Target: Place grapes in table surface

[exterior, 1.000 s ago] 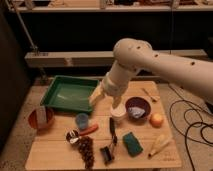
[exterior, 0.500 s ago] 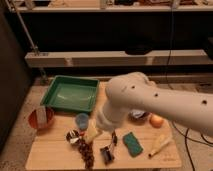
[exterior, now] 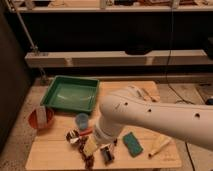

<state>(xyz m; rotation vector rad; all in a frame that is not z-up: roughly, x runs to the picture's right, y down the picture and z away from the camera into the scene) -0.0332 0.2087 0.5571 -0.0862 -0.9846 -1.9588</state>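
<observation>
Gripper (exterior: 91,146) is held low nr front edge of table surface (exterior: 50,150), right over grapes (exterior: 89,161); open or closed can't be told. Grapes are mostly hidden beside black clip (exterior: 106,153), so long axis isn't made out.

The gripper (exterior: 90,146) hangs over the grapes (exterior: 89,160) at the table (exterior: 50,150) front, tray (exterior: 70,95) and cup (exterior: 81,120) behind, sponge (exterior: 132,143) right.
</observation>
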